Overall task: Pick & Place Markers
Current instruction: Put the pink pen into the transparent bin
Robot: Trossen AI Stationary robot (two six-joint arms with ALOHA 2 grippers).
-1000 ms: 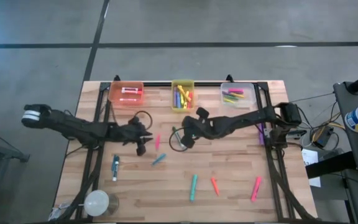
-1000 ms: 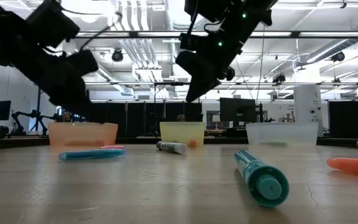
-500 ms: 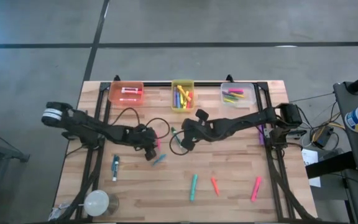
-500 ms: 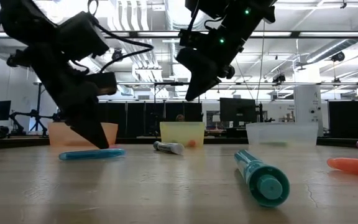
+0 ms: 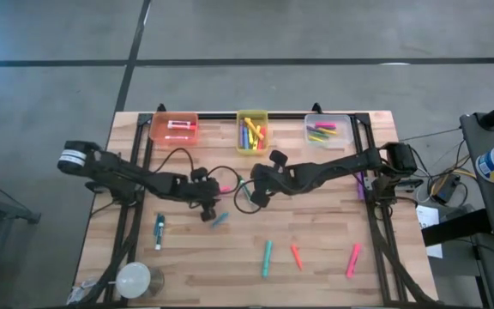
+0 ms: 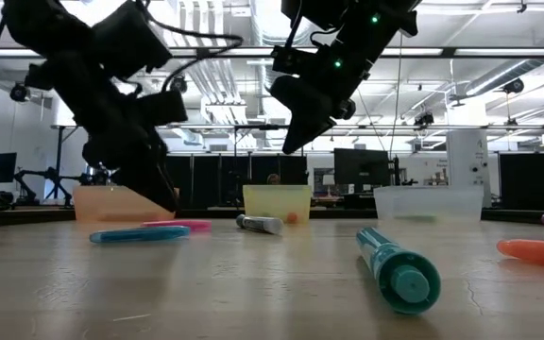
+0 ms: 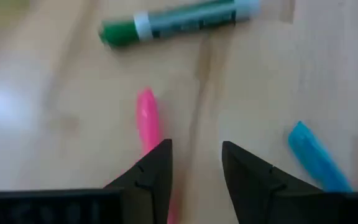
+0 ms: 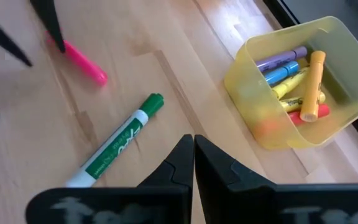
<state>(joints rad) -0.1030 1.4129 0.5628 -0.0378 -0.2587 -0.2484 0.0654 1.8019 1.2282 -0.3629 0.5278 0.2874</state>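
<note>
My left gripper [image 5: 213, 202] [image 7: 194, 155] stands open low over the table, pointing at a slant toward the table's right. A pink marker [image 7: 146, 118] [image 8: 82, 62] lies flat, its near end beside one finger. A blue marker [image 7: 316, 155] [image 5: 219, 219] lies outside the other finger. Beyond them rests a white marker with a green cap [image 7: 179, 22] [image 8: 117, 146]. My right gripper [image 5: 250, 197] [image 8: 193, 149] hangs shut above that green marker with nothing in it, well clear of the table [image 6: 291, 146]. My left gripper has one finger [image 7: 157, 168] right against the near end of the pink marker [image 7: 151, 140], which lies flat on the table. The finger covers that end, so I cannot tell whether it touches. Nothing is between the fingers.
At the far edge stand an orange bin [image 5: 174, 129], a yellow bin [image 5: 252, 130] and a clear bin [image 5: 328, 130], each with markers inside. Loose markers lie near the front: teal [image 5: 267, 257], orange [image 5: 296, 256], pink [image 5: 352, 259], blue-and-white [image 5: 159, 232]. A pale round object [image 5: 133, 279] sits front left.
My left gripper has gone toward the table's right and down to the pink marker, tipping steeper. The pink marker has swung round a good way on the table and shows longer in the low view. My right gripper has kept still.
</note>
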